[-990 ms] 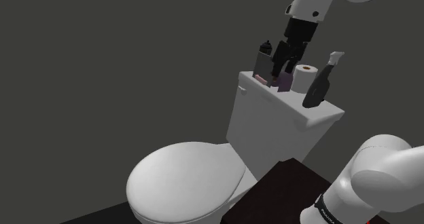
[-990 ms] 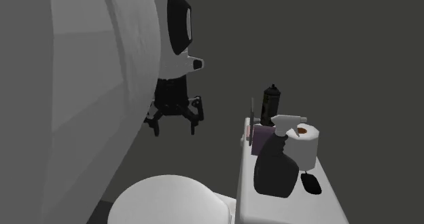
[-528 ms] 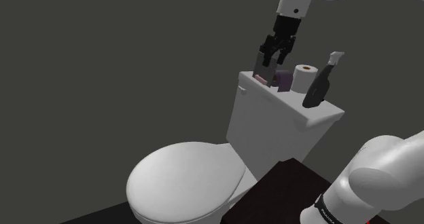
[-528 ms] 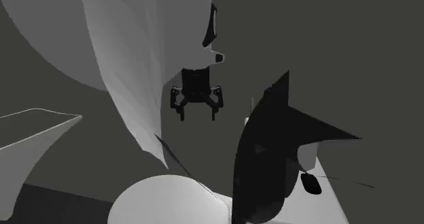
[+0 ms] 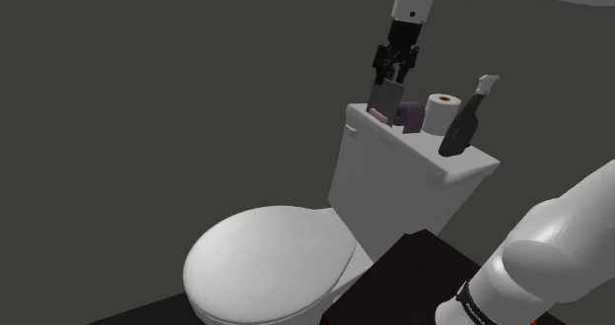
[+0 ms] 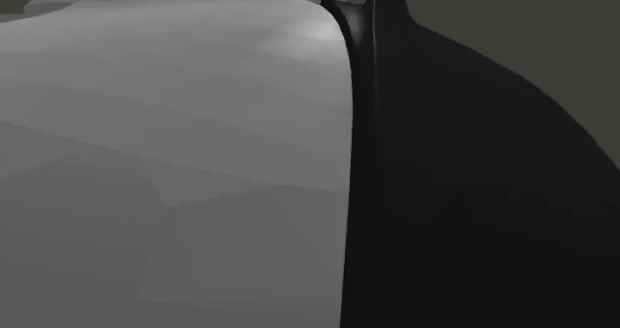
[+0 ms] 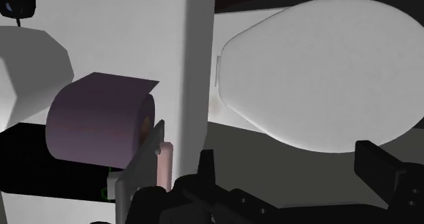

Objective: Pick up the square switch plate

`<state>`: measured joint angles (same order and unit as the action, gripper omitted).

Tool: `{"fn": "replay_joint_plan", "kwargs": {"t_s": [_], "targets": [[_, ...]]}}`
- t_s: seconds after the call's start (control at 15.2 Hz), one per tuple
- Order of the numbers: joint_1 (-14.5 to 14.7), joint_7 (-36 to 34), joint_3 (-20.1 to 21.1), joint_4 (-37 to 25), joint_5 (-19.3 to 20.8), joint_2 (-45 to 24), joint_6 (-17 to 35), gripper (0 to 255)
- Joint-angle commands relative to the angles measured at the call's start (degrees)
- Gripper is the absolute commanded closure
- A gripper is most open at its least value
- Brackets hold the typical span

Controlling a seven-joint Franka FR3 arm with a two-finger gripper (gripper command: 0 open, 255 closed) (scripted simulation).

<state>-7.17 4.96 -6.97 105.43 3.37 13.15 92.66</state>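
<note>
1. Switch plate (image 5: 384,101) stands on edge on the toilet tank (image 5: 394,175), beside a purple roll (image 7: 102,127).
2. Your jaws hover above it, spread apart, with the plate outside one finger.
3. Its long axis looks roughly vertical.

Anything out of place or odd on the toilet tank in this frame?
The grey switch plate stands on edge at one end of the toilet tank lid, beside a purple roll, rather than lying flat; an odd spot for wall hardware. Nothing looks spilled or broken. The open gripper hangs just above it.
</note>
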Motion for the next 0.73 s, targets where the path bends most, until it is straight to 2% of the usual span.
{"fn": "replay_joint_plan", "kwargs": {"t_s": [0.0, 0.4, 0.66], "targets": [[-0.7, 0.6, -1.0, -4.7, 0.0, -4.5, -0.4, 0], [-3.4, 2.9, -4.0, -20.4, -0.9, -17.7, -3.6, 0], [-6.0, 4.5, -5.7, -34.2, -2.5, -28.0, -7.6, 0]]}}
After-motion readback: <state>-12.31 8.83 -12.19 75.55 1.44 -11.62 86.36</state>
